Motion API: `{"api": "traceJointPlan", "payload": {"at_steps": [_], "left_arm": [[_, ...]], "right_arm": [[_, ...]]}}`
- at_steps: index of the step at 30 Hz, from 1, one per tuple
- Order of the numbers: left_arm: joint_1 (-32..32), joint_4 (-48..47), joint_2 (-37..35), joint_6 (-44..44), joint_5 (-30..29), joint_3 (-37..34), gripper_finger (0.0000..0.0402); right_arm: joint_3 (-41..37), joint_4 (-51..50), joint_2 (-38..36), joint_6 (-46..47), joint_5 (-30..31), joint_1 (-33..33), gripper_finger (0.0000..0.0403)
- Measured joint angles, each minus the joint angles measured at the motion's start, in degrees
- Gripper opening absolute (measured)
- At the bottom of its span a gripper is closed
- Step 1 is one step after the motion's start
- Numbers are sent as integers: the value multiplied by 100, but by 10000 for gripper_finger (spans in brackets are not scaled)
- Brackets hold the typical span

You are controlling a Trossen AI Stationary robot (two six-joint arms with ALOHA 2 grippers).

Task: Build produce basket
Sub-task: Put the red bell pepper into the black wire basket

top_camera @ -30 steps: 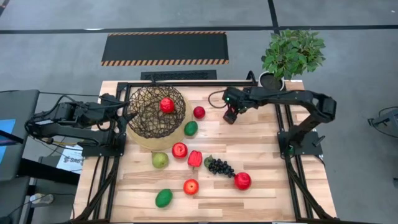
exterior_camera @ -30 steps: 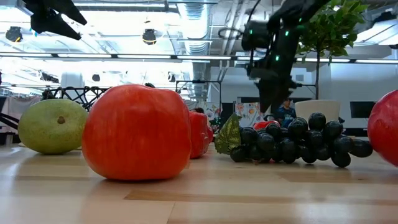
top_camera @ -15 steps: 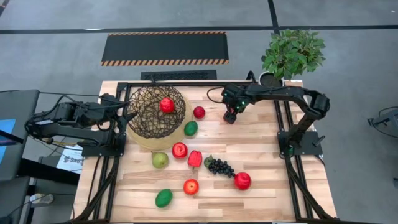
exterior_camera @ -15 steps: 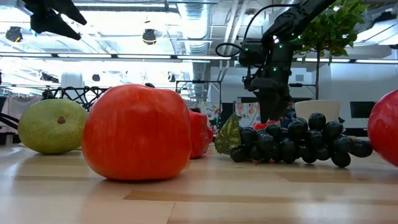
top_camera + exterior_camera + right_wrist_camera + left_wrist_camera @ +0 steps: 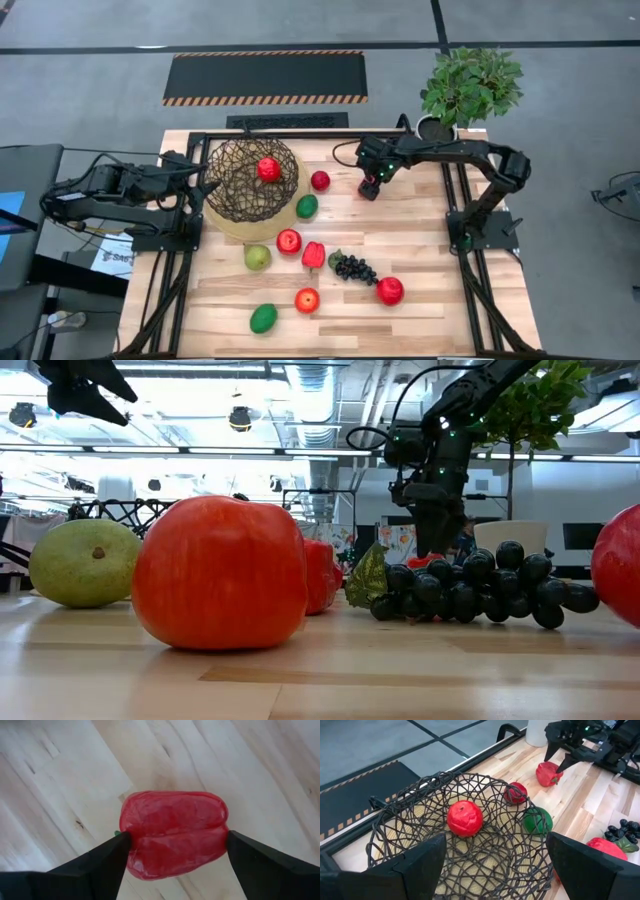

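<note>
Right gripper (image 5: 175, 852) closing on a red pepper (image 5: 173, 833) on the table at the basket's (image 5: 250, 180) three o'clock; left gripper (image 5: 492, 870) spread, empty.

Eleven pieces of produce show in all. Five are red round fruits: one (image 5: 268, 169) inside the single basket (image 5: 232, 200), which sits beside the left gripper's (image 5: 490, 865) spread fingers, and four (image 5: 320, 180) (image 5: 289, 241) (image 5: 307, 300) (image 5: 390, 291) outside it. There are two red peppers: the near pepper (image 5: 172, 840) between the right gripper's (image 5: 370, 188) fingers, the far pepper (image 5: 313, 255) well clear of them. Two green ovals (image 5: 307, 206) (image 5: 263, 318), one pear (image 5: 257, 257) and one grape bunch (image 5: 353, 268) complete the count.
</note>
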Motion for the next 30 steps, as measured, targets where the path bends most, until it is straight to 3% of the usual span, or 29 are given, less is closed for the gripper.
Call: {"api": "traceJointPlan", "payload": {"at_steps": [30], "left_arm": [[0, -19, 1, -11, 1, 0, 330]], "right_arm": [[22, -3, -355, 255, 4, 601, 111]]}}
